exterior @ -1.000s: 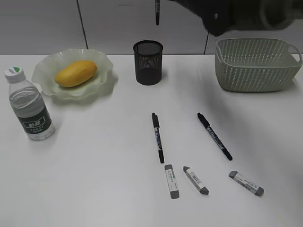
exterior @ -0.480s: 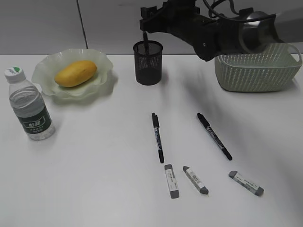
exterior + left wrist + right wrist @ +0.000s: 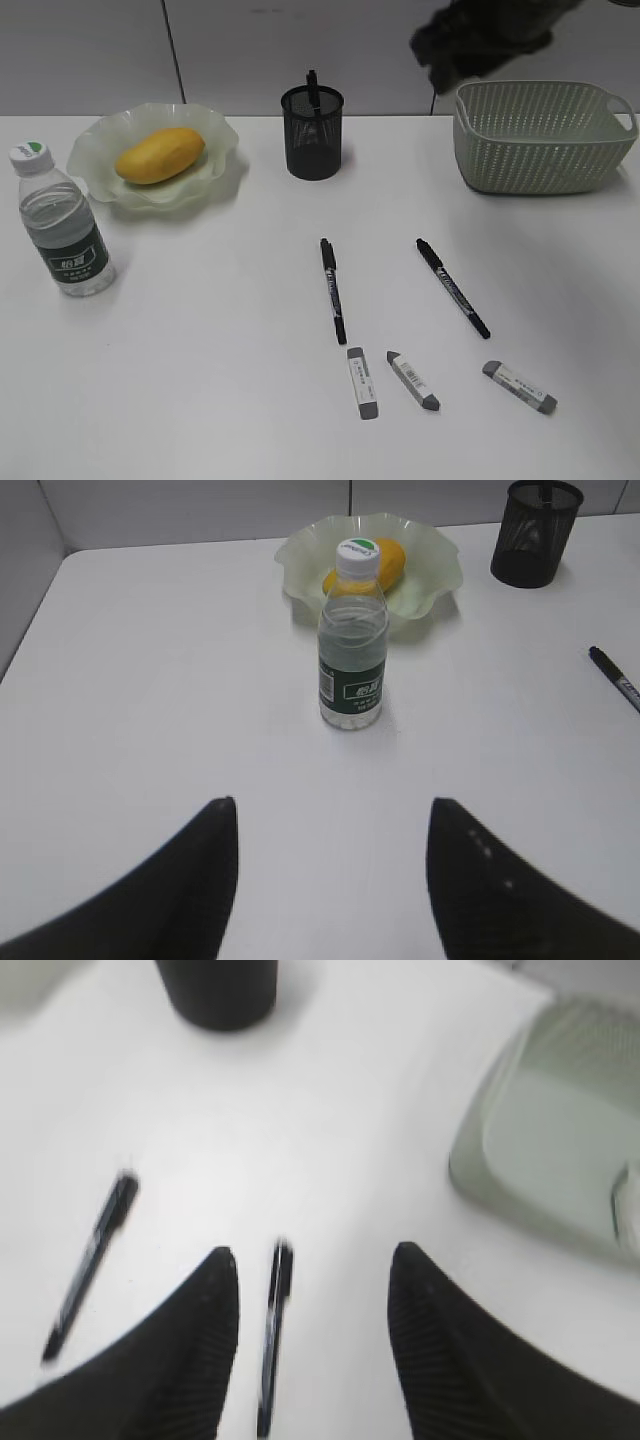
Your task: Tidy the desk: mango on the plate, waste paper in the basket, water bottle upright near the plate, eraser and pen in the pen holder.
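The right gripper is spread apart with nothing between its fingers, hanging above the desk; in the exterior view its arm is only a dark blur at the top, above the basket. Below its fingers, in the blurred wrist view, lie two black pens on the white top, one straight beneath the gap and one off to the left. The left gripper is also spread and empty, high over bare desk, with the water bottle standing upright ahead of it.

The pen holder stands at the back of the desk between plate and basket, and a pen in the holder sticks up past its rim. The mango lies on the plate at the back left, and the bottle stands just beside the plate, nearer the front. Two pens remain on the desk near the middle, apart from each other, and three erasers lie in a loose row in front of them. The basket sits at the back right, and what it holds cannot be made out
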Tool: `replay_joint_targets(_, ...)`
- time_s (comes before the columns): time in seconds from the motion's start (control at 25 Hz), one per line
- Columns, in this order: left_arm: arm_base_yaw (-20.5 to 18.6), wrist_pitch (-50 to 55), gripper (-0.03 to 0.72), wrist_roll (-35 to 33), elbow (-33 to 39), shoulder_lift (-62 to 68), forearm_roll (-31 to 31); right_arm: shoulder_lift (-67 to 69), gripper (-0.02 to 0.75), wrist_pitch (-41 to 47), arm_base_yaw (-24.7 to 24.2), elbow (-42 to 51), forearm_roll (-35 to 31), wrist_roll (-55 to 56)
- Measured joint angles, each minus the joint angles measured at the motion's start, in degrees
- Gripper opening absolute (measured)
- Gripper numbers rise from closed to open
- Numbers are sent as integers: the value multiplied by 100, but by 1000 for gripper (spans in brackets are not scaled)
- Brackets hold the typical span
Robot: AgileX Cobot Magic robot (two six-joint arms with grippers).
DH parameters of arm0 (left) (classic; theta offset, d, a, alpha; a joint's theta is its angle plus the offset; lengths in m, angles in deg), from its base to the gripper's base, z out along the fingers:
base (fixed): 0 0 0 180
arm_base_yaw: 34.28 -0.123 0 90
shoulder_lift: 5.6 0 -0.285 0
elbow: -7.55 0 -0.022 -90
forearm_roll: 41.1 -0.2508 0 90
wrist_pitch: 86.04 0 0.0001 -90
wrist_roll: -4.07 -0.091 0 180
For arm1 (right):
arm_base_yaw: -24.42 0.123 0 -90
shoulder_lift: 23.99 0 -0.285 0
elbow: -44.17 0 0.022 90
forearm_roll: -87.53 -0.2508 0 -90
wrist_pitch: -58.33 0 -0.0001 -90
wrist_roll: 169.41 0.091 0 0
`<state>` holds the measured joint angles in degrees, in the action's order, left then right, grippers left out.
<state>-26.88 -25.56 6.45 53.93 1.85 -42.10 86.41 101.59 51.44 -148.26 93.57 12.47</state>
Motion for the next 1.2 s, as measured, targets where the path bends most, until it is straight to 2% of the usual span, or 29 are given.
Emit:
replay_joint_targets(0.08,0,0,445,0,0,0,1,-628,382,811,0,588,0,-30)
replay_joint_targets(0.16,0,0,445,0,0,0,6,-1465,372,1161,0,1448,-5,20)
replay_joint_targets(0.4,0,0,445,0,0,127,18,-4394,368,1609,0,4355,-265,131)
replay_joint_targets(0.52,0,-4,445,0,0,527,18,-6145,368,1932,0,5330,-420,150)
replay_joint_targets(0.72,0,-11,445,0,5,1503,46,-8618,364,1967,0,5845,-604,161)
replay_joint_targets(0.88,19,-242,445,0,-158,2376,205,-10010,363,1763,0,5996,-641,124)
replay_joint_targets(0.96,19,-445,445,0,-316,2922,424,-10266,363,1733,0,6035,-652,120)
replay_joint_targets(1.08,34,-644,445,-61,-703,3956,1107,-10299,363,1677,0,6047,-673,120)
replay_joint_targets(1.2,343,-848,445,-299,-1277,5372,1728,-10299,363,1663,0,6047,-673,120)
